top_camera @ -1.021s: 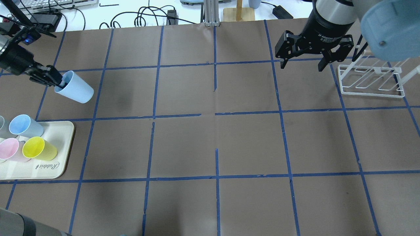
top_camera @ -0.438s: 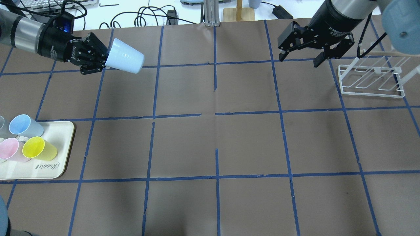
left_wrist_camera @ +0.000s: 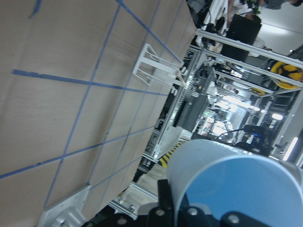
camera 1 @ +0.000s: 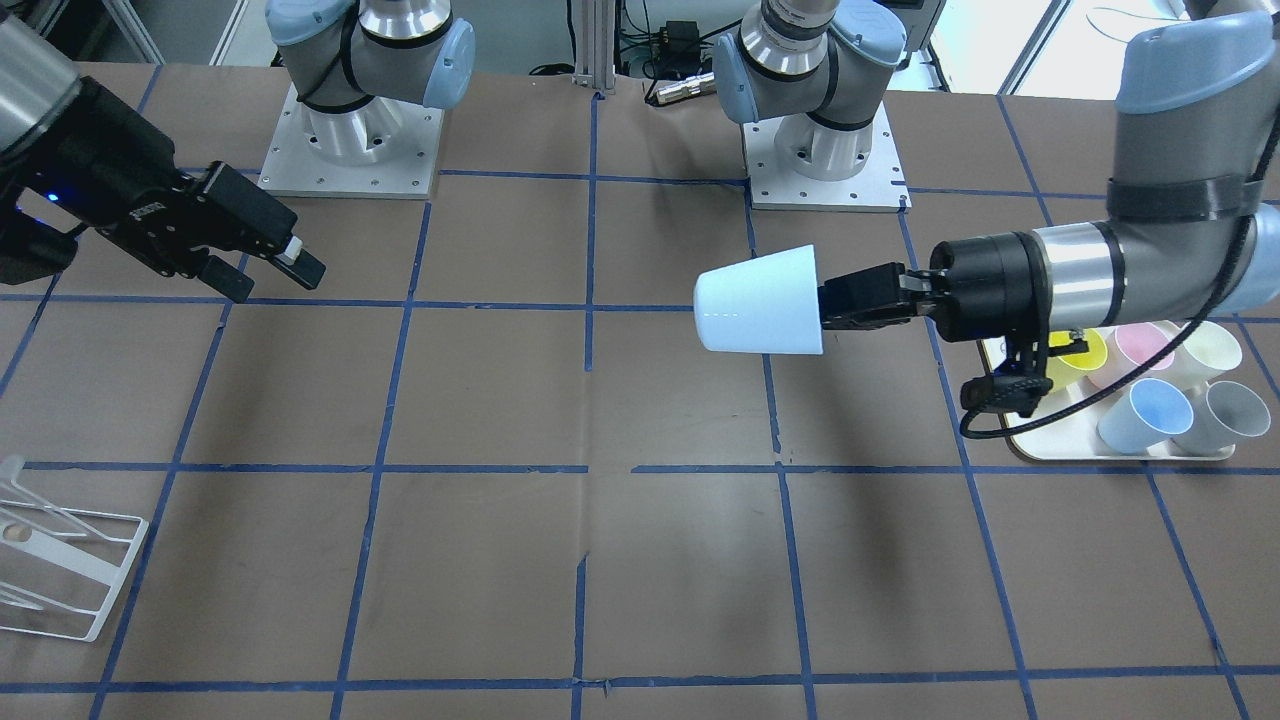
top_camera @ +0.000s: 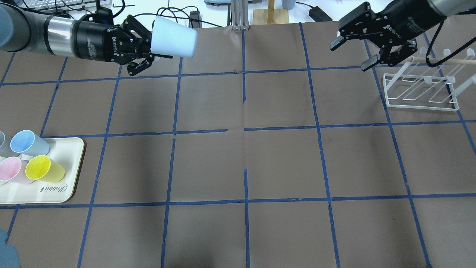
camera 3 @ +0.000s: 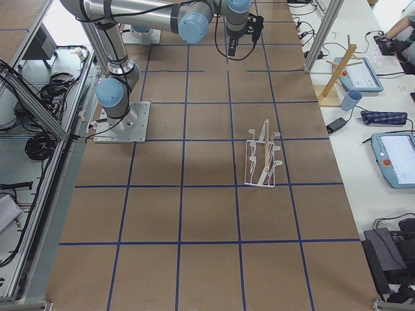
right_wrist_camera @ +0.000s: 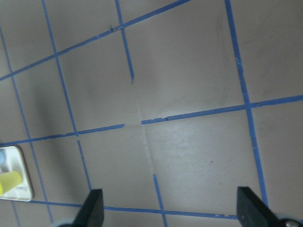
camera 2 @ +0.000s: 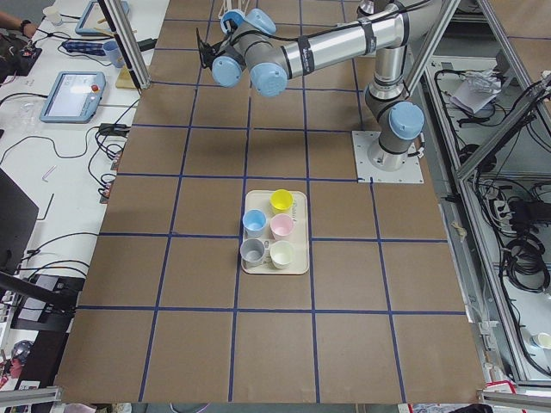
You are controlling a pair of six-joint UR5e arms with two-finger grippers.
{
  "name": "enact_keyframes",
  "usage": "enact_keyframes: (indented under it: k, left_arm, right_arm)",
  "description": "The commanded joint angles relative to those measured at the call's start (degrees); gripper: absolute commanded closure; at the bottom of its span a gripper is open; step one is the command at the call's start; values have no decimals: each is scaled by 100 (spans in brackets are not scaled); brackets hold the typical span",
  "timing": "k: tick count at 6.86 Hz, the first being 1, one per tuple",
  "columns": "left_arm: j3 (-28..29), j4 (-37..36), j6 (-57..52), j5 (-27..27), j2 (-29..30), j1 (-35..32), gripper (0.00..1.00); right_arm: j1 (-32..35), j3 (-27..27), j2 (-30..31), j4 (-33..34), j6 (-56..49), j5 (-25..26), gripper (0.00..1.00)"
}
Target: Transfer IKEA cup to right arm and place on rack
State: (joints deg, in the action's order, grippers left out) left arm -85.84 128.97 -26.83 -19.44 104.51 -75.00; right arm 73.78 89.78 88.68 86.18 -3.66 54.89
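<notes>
Brown taped table (top_camera: 245, 156) lay below. Above it the left gripper (top_camera: 153, 56) pinched the blue cup (top_camera: 174, 31) by the rim, sideways in the air; so shallow a grip could slip at handover. Well apart, the right gripper (top_camera: 350, 56) hung open beside the rack (top_camera: 420, 106).

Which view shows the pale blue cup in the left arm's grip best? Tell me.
Exterior front-facing: the IKEA cup is held sideways in full profile, unobstructed. Overhead exterior shows it smaller, near the frame's top; the left wrist view crops it close. The side views and the right wrist view do not show it clearly.
</notes>
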Motion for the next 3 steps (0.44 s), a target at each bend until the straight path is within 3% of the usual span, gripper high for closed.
enact_keyframes:
  k: [1, 3]
  left_arm:
    - [-29, 416, 46, 1080, 43, -444, 100]
    - [-29, 778, 12, 1442, 96, -838, 100]
  right_arm:
    - [-460, 109, 1, -792, -1183, -1161, 0]
    - [-496, 354, 27, -980, -1706, -2468, 0]
